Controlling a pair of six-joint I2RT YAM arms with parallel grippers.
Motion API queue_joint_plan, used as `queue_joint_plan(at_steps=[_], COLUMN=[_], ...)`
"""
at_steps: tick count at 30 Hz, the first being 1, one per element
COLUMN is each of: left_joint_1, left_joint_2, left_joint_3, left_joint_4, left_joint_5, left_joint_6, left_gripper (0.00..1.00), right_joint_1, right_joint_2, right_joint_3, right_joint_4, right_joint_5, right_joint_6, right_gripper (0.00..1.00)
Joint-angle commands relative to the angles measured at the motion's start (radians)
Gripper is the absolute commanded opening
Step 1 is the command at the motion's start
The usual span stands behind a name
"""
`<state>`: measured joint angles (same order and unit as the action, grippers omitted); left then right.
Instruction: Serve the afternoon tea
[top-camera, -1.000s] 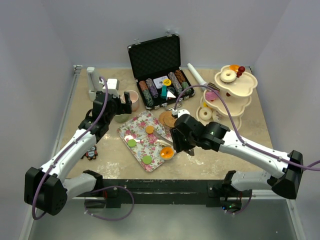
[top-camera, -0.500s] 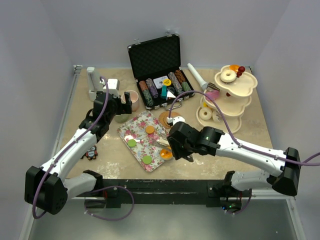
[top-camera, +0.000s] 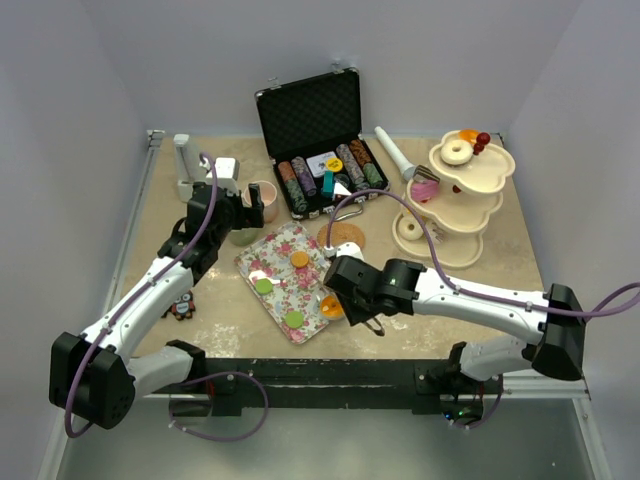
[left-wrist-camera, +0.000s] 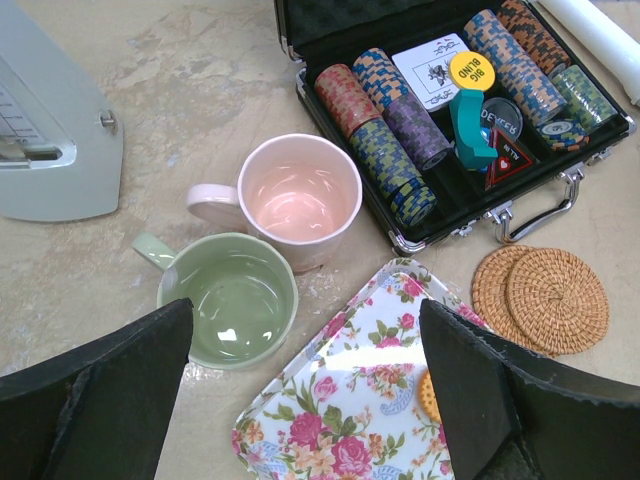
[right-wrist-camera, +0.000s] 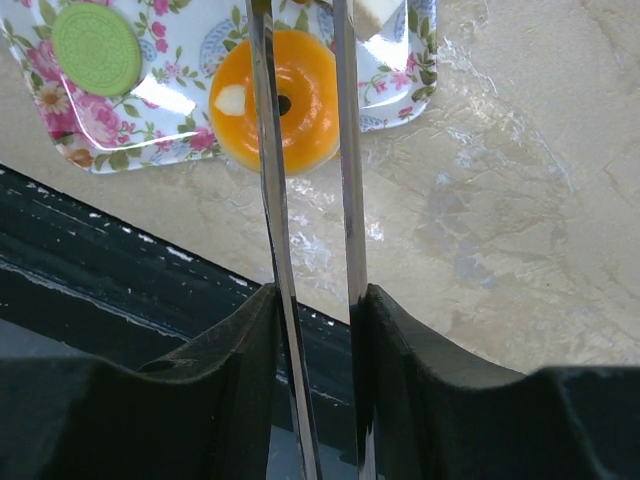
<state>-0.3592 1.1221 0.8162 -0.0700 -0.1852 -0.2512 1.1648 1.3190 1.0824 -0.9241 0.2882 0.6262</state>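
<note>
While the yellow marker (left-wrist-camera: 472, 71) in the open poker case (left-wrist-camera: 400, 15) reads BIG BLIND and the button (left-wrist-camera: 500, 116) beside it DEALER, the orange donut (right-wrist-camera: 310, 110) lies glossy, with a small dark hole, on the near corner of the floral tray (right-wrist-camera: 160, 120). The right gripper (right-wrist-camera: 315, 295) is clamped on metal tongs (right-wrist-camera: 275, 220), one blade across the donut, the other along its edge. The left gripper (left-wrist-camera: 307, 340) is spread wide, holding nothing, above the pink cup (left-wrist-camera: 300, 190) and green cup (left-wrist-camera: 235, 300). The cream three-tier stand (top-camera: 497, 170) is well apart, far right.
</note>
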Motion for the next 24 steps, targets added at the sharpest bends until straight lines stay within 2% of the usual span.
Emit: queue_joint_plan(at_steps=[1, 4, 10, 12, 20, 24], left_joint_1=[0.003, 0.003, 0.003, 0.003, 0.003, 0.003], left_joint_2=[-0.008, -0.008, -0.007, -0.005, -0.008, -0.01], left_joint_3=[0.041, 0.041, 0.041, 0.041, 0.041, 0.041], left_joint_4=[0.022, 0.024, 0.024, 0.022, 0.022, 0.021], left_joint_5=[0.01, 0.01, 0.01, 0.01, 0.007, 0.004], left_joint_6=[-0.013, -0.013, -0.014, -0.013, -0.013, -0.011], left_gripper=[1.0, 1.0, 1.0, 1.0, 1.0, 1.0], right_joint_1=[0.012, 0.015, 0.016, 0.016, 0.016, 0.015], right_joint_2=[0.014, 0.016, 0.019, 0.019, 0.023, 0.011], right_joint_3=[0.031, 0.053, 0.128, 0.149, 0.205, 0.173], right_joint_4=[-0.035, -0.039, -0.042, -0.035, -0.039, -0.056], right_joint_5=[0.071, 0.092, 0.14, 0.155, 0.169, 0.123], right_joint_6=[0.035, 0.044, 0.056, 0.058, 0.079, 0.075], right_gripper=[0.29, 0.23, 0.04, 0.01, 0.0, 0.12])
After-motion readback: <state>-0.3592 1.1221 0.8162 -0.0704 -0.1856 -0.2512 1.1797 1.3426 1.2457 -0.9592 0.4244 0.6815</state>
